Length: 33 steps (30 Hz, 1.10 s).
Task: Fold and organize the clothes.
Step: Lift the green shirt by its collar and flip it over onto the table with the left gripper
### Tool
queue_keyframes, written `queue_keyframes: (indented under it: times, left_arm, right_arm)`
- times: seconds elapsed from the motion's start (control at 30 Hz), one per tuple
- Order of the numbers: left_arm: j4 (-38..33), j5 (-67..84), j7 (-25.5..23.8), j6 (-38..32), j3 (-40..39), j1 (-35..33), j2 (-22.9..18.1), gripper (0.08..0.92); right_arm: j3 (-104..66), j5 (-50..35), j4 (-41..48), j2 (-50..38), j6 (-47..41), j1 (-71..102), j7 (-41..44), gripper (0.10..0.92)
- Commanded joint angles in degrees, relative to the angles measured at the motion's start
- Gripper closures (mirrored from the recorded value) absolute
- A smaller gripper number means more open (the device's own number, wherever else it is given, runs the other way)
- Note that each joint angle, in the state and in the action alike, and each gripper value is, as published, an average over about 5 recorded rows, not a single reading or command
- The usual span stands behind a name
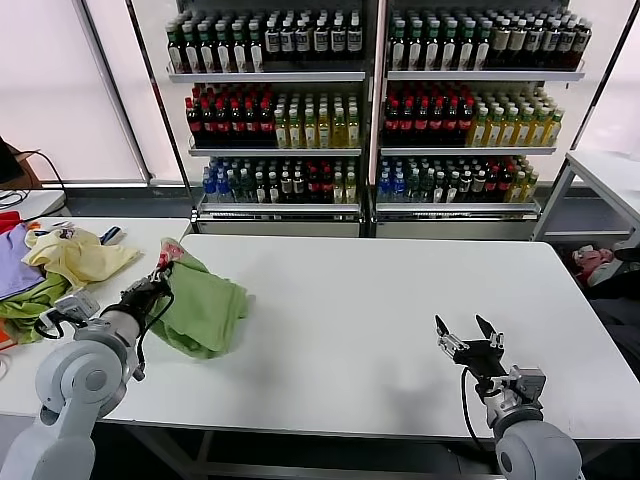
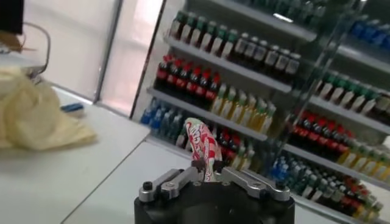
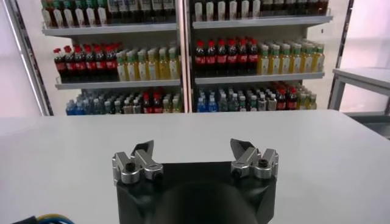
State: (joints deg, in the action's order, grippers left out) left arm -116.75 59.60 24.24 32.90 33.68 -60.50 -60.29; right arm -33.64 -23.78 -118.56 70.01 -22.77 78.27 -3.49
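Observation:
The light sage-green shirt (image 1: pixel 205 305) hangs from my raised left gripper over the left end of the white table (image 1: pixel 380 320). A fold with its red-and-white print sticks up at its far left corner (image 1: pixel 170 255). My left gripper (image 1: pixel 158 283) is shut on that printed fold. In the left wrist view the printed cloth (image 2: pixel 202 146) rises from between the closed jaws of the left gripper (image 2: pixel 206 171). My right gripper (image 1: pixel 466 331) is open and empty, low over the table's front right. It also shows open in the right wrist view (image 3: pixel 194 152).
A second table to the left carries a pale yellow garment (image 1: pixel 75 255), a purple one (image 1: pixel 15 272) and a darker green one (image 1: pixel 28 305). Drink shelves (image 1: pixel 370 110) stand behind. Another white table (image 1: pixel 610 175) is at far right.

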Motion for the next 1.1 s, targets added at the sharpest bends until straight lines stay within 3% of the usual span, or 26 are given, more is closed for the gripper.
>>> queue_keyframes:
  times: [0.03, 0.23, 0.37, 0.53, 0.7, 0.97, 1.1]
  left_arm:
    - [2.30, -30.30, -2.49, -1.30, -20.03, 2.30, -13.15, 0.877]
    - [17.70, -46.08, -2.82, -3.29, -34.37, 7.13, -27.23, 0.877]
    - [24.75, -49.34, -1.76, -3.75, -39.06, 9.25, -33.32, 0.877]
    - [30.82, -49.66, -1.38, -5.53, -41.88, 11.47, -34.30, 0.877]
    - [31.52, -45.52, -2.84, -10.74, -42.34, 13.03, -34.10, 0.860]
    - [27.60, -31.50, -4.43, -19.23, -42.68, 11.87, -34.27, 0.647]
    - [23.60, -32.87, -4.10, -20.61, -40.54, 9.43, -33.34, 0.534]
  right_arm:
    - [0.07, 0.25, -0.65, 0.87, 0.08, 0.24, 0.00, 0.203]
    - [-0.03, 1.07, -0.85, 1.64, 0.42, 0.55, 0.17, 0.203]
    - [-0.68, 0.71, -0.84, 1.56, 0.55, 0.33, 0.28, 0.203]
    - [-0.99, 0.54, -0.17, 1.47, 0.89, -0.27, 0.43, 0.203]
    - [-0.97, 0.57, 0.68, 1.35, 0.95, -1.13, 0.55, 0.203]
    - [1.64, 1.72, 2.50, 1.96, 0.50, -4.08, 0.16, 0.203]
    - [4.74, 2.09, 3.88, 3.02, -0.10, -6.51, -1.16, 0.203]
